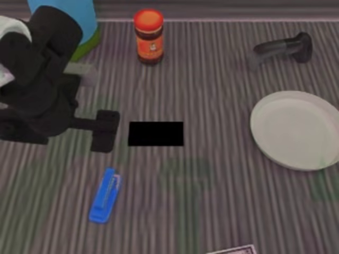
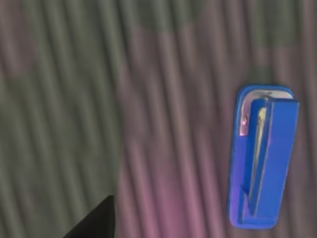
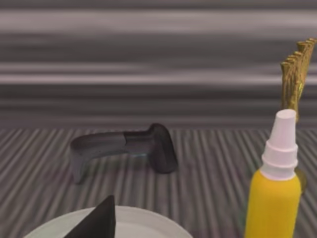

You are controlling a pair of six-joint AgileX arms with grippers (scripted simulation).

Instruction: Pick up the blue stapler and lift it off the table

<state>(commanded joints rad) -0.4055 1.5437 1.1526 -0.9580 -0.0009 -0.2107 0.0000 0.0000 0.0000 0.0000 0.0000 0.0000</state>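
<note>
While my left gripper (image 1: 104, 132) hangs over the left half of the table (image 1: 222, 201), just beside the small black rectangle (image 1: 155, 133), I cannot tell how its fingers stand. Nearer the table's front edge, apart from the gripper, the blue stapler (image 1: 105, 194) lies flat on the striped surface; my left wrist view shows the stapler (image 2: 261, 157) with its pale strip along it, untouched. Farther off stand an orange-lidded jar (image 1: 148, 37) and a big light-blue box (image 1: 66, 16) at the back. On the right lie a white plate (image 1: 296, 129) and a dark scanner (image 1: 280, 50). My right arm is out of the top view; its wrist camera faces the scanner (image 3: 124, 148) and a yellow bottle (image 3: 275, 193).
</note>
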